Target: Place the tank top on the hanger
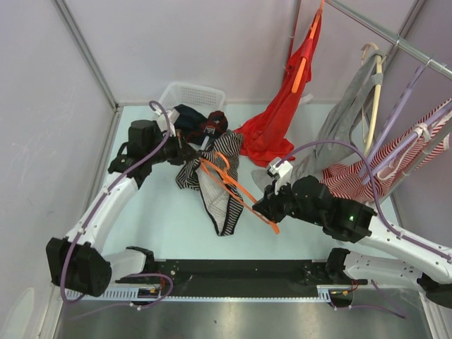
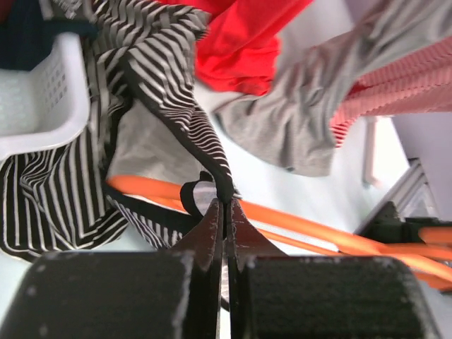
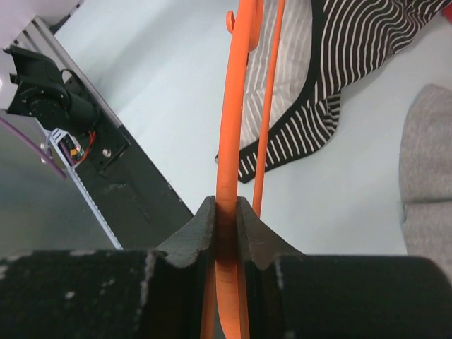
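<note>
Left fingers [image 2: 210, 227] pinch the tank top [image 2: 164, 85] by its edging, right fingers [image 3: 201, 227] clamp the hanger [image 3: 236, 106] across it; threading looks barely begun.

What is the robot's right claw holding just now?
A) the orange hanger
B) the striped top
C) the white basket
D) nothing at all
A: in the right wrist view the right gripper is clamped on a bar of the hanger, with a finger pressed against each side.
</note>
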{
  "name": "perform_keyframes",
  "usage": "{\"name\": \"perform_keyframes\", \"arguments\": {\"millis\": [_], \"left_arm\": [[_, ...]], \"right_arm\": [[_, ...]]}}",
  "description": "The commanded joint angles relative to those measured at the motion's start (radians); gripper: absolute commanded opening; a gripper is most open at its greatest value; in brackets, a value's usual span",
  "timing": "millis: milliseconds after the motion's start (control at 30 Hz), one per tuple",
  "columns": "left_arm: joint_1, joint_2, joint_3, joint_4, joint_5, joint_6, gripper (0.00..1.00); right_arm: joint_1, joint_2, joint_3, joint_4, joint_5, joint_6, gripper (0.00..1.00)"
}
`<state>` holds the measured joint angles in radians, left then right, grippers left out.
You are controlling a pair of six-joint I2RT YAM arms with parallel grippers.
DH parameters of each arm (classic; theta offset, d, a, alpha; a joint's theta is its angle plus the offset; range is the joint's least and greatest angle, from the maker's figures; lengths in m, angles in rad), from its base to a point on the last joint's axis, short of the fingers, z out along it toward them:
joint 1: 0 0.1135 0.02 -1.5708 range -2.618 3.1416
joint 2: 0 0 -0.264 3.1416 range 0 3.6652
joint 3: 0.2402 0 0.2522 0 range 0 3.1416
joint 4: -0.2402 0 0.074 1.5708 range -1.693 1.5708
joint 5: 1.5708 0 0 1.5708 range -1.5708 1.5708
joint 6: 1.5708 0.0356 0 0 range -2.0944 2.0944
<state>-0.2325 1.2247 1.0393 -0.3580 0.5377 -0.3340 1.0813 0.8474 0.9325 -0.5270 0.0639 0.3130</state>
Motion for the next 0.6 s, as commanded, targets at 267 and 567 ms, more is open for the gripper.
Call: {"name": "perform_keyframes", "arguments": {"millis": [267, 567], "left_arm": [[-0.034, -0.172, 0.044, 0.002, 0.084, -0.114, 0.00], [-0.185, -0.203, 0.136, 0.040, 0.036, -0.188, 0.00]], "right_arm": [[0.091, -0.008, -0.075, 0.350, 0.091, -0.066, 0.00], [0.166, 0.013, -0.106, 0.432, 0.243, -0.092, 0.00]]}}
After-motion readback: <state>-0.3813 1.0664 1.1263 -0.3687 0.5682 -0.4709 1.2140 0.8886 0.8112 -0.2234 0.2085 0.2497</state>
